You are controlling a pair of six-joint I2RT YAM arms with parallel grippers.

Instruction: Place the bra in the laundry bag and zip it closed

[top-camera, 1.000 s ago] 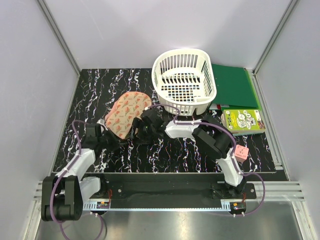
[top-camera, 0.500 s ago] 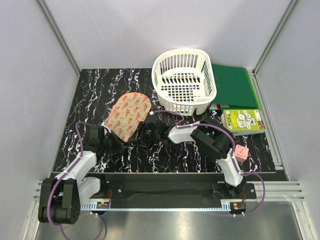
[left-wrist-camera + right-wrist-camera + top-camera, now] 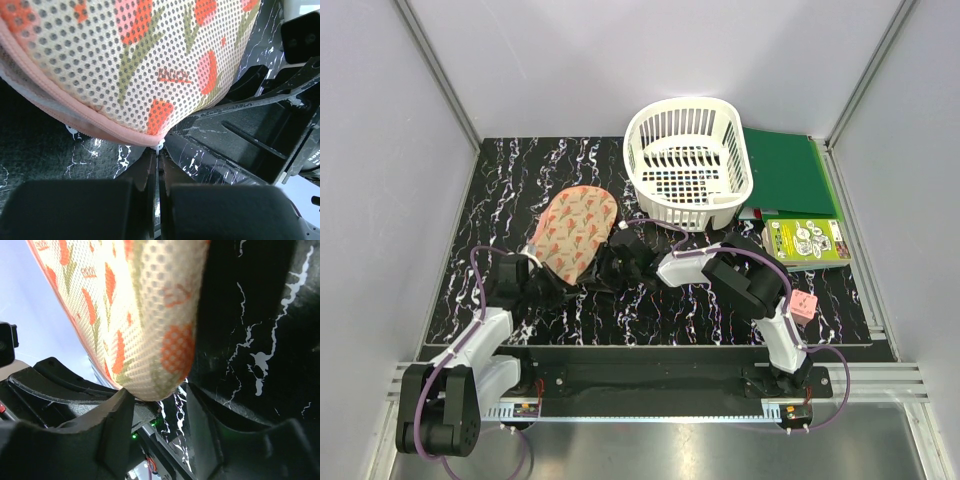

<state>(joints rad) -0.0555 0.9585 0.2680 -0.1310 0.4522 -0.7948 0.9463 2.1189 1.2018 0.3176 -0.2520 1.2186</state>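
Note:
The laundry bag point(image 3: 575, 230) is a peach oval pouch with a tulip print, lying left of centre on the black marbled table. My left gripper point(image 3: 548, 287) is at its near-left end. In the left wrist view the bag point(image 3: 140, 60) fills the top, and my left gripper point(image 3: 159, 155) is shut on the small white zipper pull point(image 3: 159, 146) at the pink trim. My right gripper point(image 3: 607, 265) is at the bag's near-right edge. In the right wrist view the gripper point(image 3: 160, 400) is closing on the bag's rounded end point(image 3: 150, 325), its fingers still open around it. The bra shows in no view.
A white slotted basket point(image 3: 688, 160) stands behind the bag at the back centre. To its right lie a green folder point(image 3: 785, 170) and a printed booklet point(image 3: 807, 240). A pink cube point(image 3: 804, 305) sits by the right arm. Grey walls enclose the table.
The right gripper's jaws have narrowed onto the bag's end. The left gripper has drawn slightly toward the near left, and the bag has settled into a more compact oval.

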